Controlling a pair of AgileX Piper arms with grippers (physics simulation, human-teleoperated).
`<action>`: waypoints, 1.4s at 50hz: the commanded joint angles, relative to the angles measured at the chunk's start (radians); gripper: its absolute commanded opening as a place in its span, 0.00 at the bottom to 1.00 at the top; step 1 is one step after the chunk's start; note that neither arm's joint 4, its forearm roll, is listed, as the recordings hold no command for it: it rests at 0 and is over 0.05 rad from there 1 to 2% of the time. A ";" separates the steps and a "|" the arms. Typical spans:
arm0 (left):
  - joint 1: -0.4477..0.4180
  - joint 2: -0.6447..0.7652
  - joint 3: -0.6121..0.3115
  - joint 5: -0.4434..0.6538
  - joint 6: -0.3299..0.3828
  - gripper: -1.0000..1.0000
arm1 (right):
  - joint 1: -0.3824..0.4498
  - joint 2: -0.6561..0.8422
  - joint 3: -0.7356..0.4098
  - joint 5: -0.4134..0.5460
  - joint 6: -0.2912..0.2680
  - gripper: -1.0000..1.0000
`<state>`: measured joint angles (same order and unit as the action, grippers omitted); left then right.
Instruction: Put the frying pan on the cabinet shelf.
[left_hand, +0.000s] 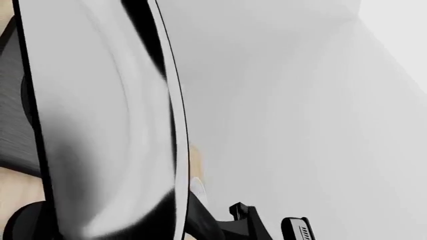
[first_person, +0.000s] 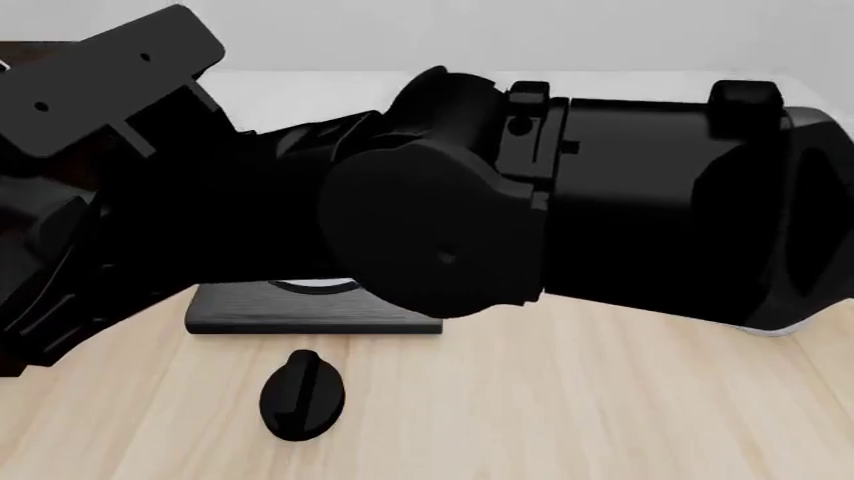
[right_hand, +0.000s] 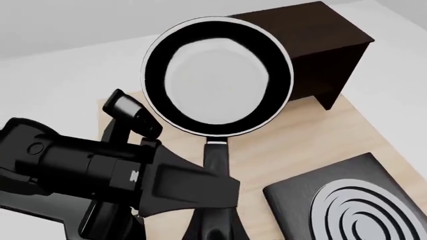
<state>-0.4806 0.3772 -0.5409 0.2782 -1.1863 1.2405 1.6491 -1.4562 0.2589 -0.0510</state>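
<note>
Black frying pan (right_hand: 219, 75), hidden frontally.

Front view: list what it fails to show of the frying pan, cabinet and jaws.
- Frying pan: hidden behind both arms; wrist views only.
- Cabinet: almost wholly blocked.
- Jaws: which pair grips the handle is unclear; the left arm covers it in the right wrist view.

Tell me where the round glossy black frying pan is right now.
In the right wrist view, the frying pan is lifted above the light wooden table, beside the dark brown cabinet; which pair of jaws grips its handle is unclear.
</note>
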 joint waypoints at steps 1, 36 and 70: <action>0.010 0.008 0.009 -0.006 -0.003 1.00 | 0.034 -0.019 -0.010 -0.013 -0.014 0.00; 0.020 -0.004 0.018 -0.014 -0.011 0.00 | 0.036 -0.053 0.054 -0.040 -0.028 0.00; 0.023 -0.003 0.010 -0.015 0.001 0.00 | 0.007 -0.091 0.127 -0.043 -0.025 1.00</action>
<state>-0.4599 0.3773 -0.5181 0.2749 -1.2043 1.2560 1.5740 -1.3522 0.2128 -0.0757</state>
